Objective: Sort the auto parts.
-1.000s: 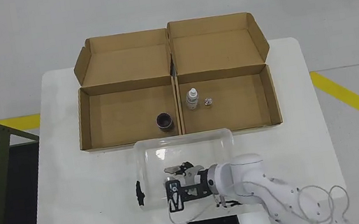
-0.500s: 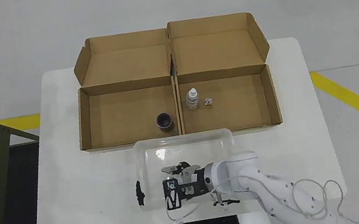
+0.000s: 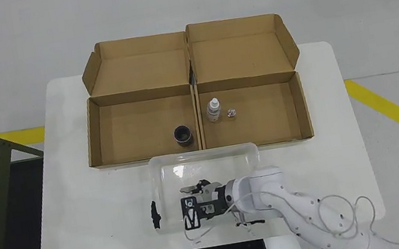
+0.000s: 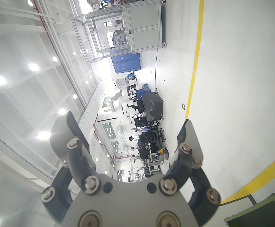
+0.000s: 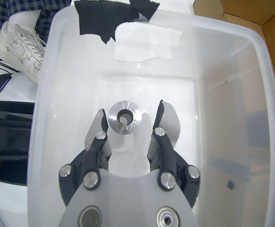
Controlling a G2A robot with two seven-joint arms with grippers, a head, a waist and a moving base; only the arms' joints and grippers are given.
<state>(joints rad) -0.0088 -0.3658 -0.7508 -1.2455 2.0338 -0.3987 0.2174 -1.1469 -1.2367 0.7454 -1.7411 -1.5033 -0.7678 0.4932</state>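
**Metal ring sitting off-centre, risking a skid**

It's lying flat on the floor of the clear bin. The right gripper is hanging open around it, one finger nearly touching. I reckon closing is going to shove it sideways. The left gripper is gaping too, holding nothing.

1. silver metal bushing, round with a centre hole, lies flat in the clear plastic bin.
2. dark ring sits in the left cardboard box.
3. small white bottle-shaped part stands in the right cardboard box, with a tiny silver piece just beside it.
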